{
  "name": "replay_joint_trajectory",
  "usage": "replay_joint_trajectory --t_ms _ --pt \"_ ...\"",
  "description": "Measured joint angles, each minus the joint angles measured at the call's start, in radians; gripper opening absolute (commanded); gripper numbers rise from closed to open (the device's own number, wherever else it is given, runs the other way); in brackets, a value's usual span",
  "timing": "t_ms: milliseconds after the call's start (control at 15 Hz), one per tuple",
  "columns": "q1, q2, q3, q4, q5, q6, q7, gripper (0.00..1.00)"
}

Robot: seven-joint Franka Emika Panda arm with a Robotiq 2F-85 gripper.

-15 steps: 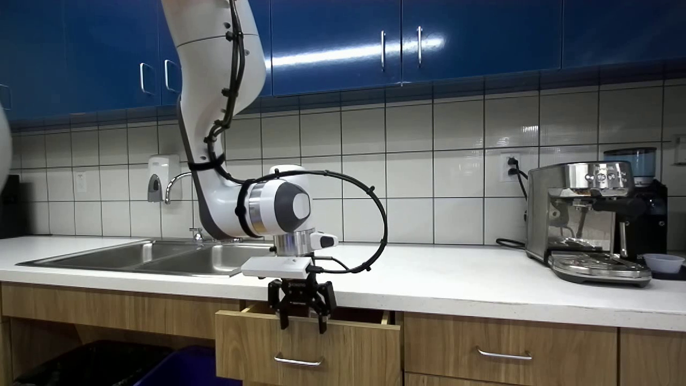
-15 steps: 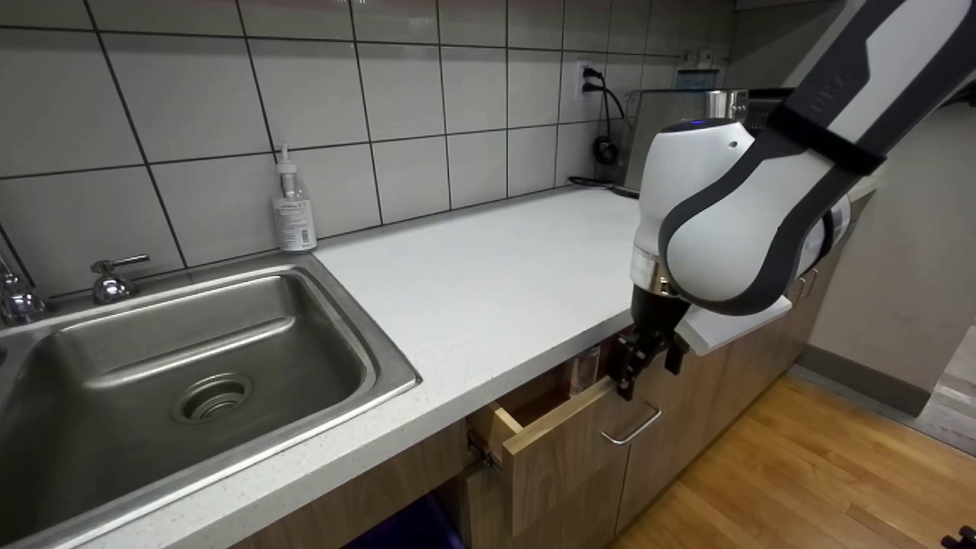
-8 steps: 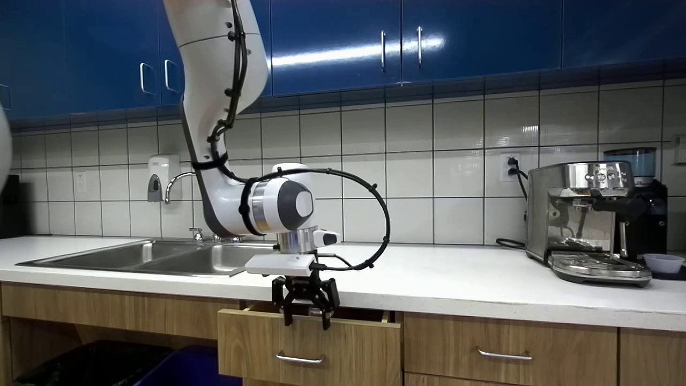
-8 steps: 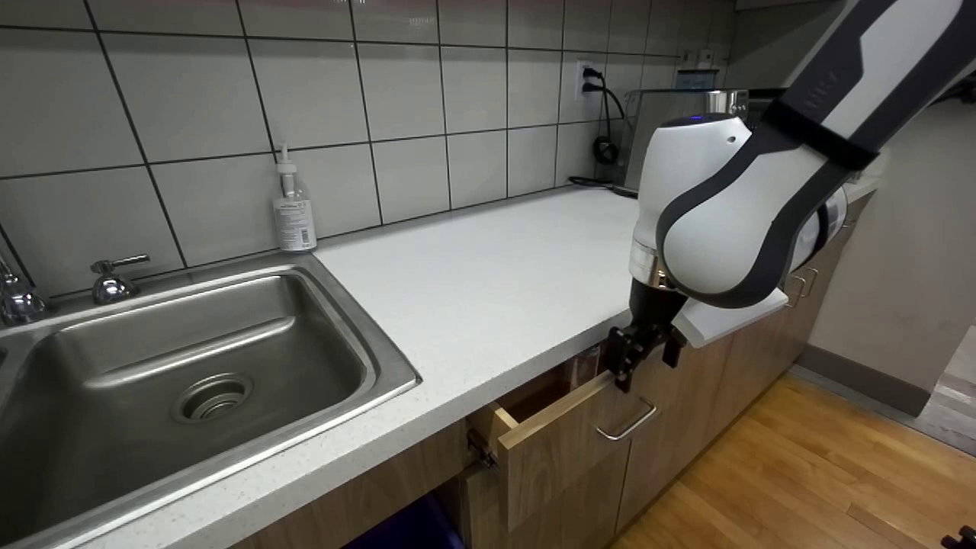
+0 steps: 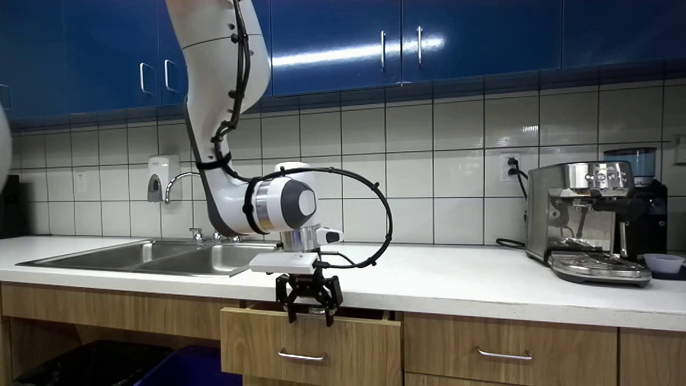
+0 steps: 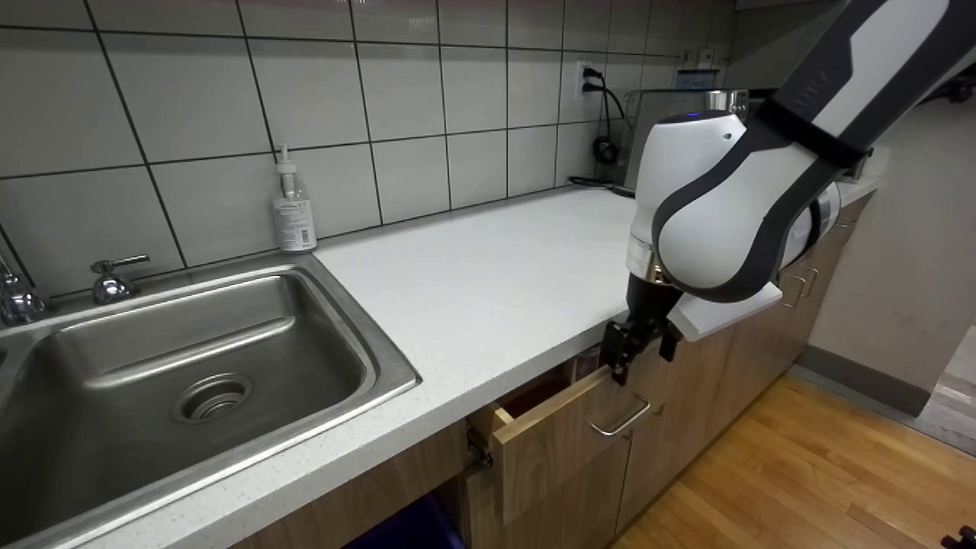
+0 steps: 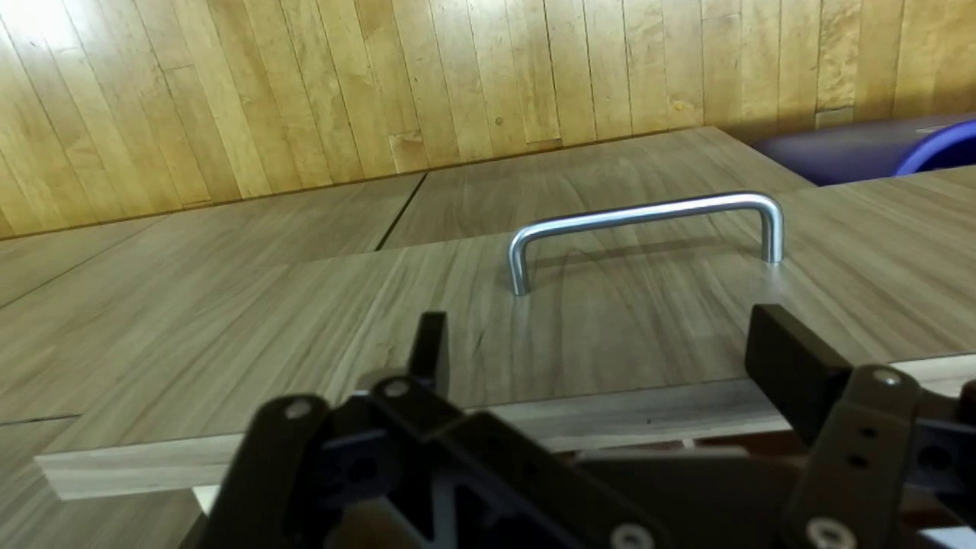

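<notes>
Drawer (image 5: 343, 340) sits slightly farther in than a second ago; spread fingers (image 7: 797, 366) hang at its near side, contact unclear.

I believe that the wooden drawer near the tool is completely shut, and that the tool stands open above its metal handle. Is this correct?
Not quite: the wooden drawer is not shut; it stands partly open, as both exterior views show. The tool does stand open above the metal handle.
</notes>
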Motion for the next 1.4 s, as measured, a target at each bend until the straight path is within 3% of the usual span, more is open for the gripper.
replay_joint_trajectory --t_ms 1400 --pt "-0.004 0.018 -0.017 0.084 0.000 0.001 0.000 1.00"
